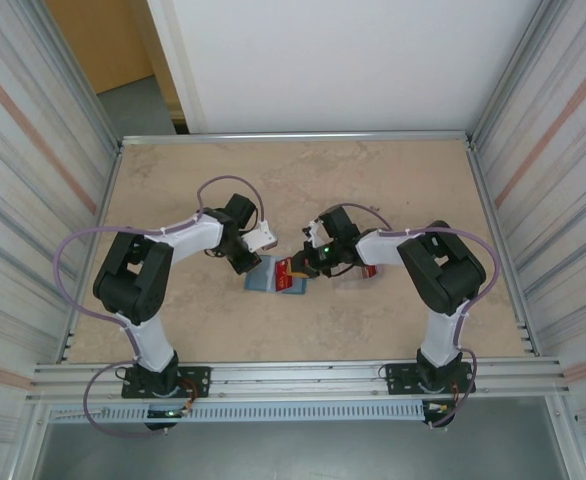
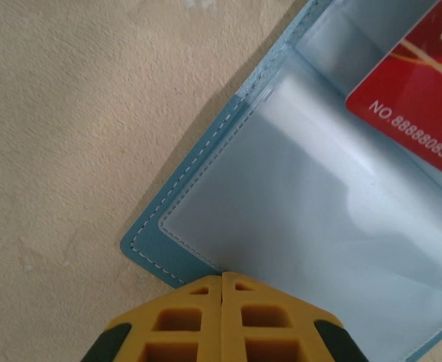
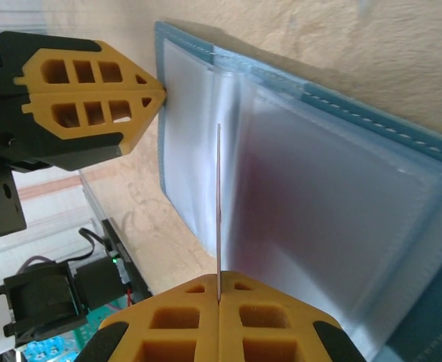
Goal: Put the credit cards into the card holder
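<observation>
Though pinched, card (image 3: 219, 196) (edge-on) barely shows.

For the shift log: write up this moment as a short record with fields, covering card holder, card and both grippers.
card holder: open on the table, clear sleeves up
credit card: red, held over the sleeves
right gripper: shut on the credit card
left gripper: shut, tip against the card holder's edge
card in a sleeve: cannot tell
</observation>
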Motion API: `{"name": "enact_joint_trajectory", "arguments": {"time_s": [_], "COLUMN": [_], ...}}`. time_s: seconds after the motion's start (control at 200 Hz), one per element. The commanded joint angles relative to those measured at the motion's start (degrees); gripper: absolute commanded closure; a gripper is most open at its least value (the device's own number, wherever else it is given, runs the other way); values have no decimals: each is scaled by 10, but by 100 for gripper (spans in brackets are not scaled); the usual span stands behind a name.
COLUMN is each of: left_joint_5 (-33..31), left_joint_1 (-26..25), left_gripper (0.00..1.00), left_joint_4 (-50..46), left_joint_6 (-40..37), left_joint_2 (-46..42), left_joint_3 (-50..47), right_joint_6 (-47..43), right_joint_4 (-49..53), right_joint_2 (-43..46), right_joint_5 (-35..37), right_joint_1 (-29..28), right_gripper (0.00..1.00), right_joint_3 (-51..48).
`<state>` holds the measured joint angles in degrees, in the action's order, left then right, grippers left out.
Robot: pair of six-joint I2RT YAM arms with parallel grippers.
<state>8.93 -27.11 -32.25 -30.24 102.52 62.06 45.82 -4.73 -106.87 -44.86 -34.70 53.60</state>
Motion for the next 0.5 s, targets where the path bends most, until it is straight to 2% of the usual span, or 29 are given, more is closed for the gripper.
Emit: {"name": "enact_joint_trajectory", "arguments": {"time_s": [0.0,0.491], "left_joint_5": [-13,-15], "left_joint_1": [-4,-4], "left_gripper": [100,100], "left_joint_4": [15,18], "left_joint_6": [-12,-11], "left_joint_2": [11,11], "left_joint_3": [-24,-25], "right_joint_6": [-11,-10], "right_joint_4": [-6,-14], "right_joint_2": [-11,-33], "right_joint_5": [-10,-7], "right_joint_1": [-7,-7], "right_gripper": [100,100], "right_joint_3": [17,20]}}
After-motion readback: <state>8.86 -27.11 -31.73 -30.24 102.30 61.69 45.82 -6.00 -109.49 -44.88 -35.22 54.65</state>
